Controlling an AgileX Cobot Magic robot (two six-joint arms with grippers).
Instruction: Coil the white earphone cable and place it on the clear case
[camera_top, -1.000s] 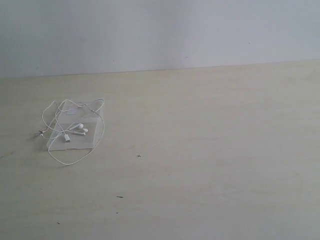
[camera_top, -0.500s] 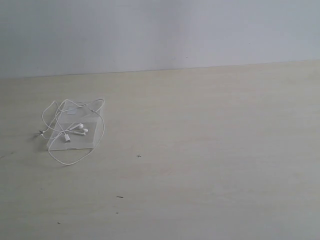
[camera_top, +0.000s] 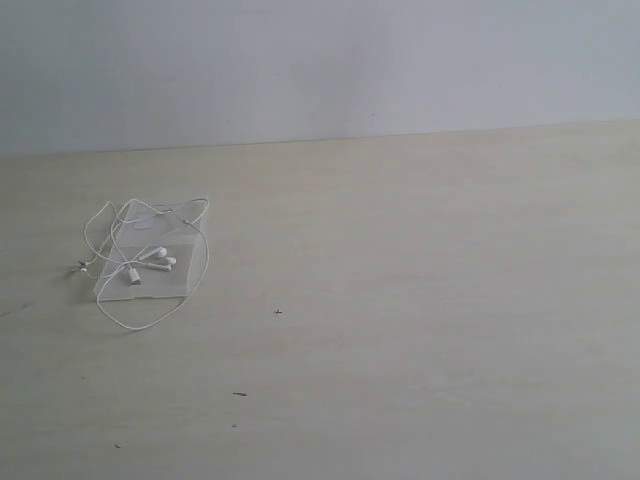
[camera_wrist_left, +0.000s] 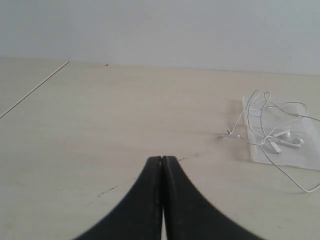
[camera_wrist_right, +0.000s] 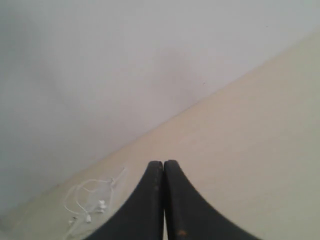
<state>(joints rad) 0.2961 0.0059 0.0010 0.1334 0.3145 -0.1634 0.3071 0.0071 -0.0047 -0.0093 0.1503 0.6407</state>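
From the exterior, the cable (camera_top: 158, 258) lies in loose loops on the case (camera_top: 165, 288) at the bench's (camera_top: 420, 300) left. Some loops spill onto the wood, and neither arm shows. At the left wrist, my left claw (camera_wrist_left: 162, 160) is closed on nothing, well apart from the cable. At the right wrist, my right claw (camera_wrist_right: 163, 164) is likewise closed and empty. I judge the placing about done. Any next move calls for opening a claw and tucking in stray loops.

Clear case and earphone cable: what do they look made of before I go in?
Clear case: likely thin rigid transparent plastic with a smooth finish; the table shows through it and its edges read pale. Earphone cable: seemingly soft white plastic-coated wire, since it lies in loose limp loops. Too small to confirm further.
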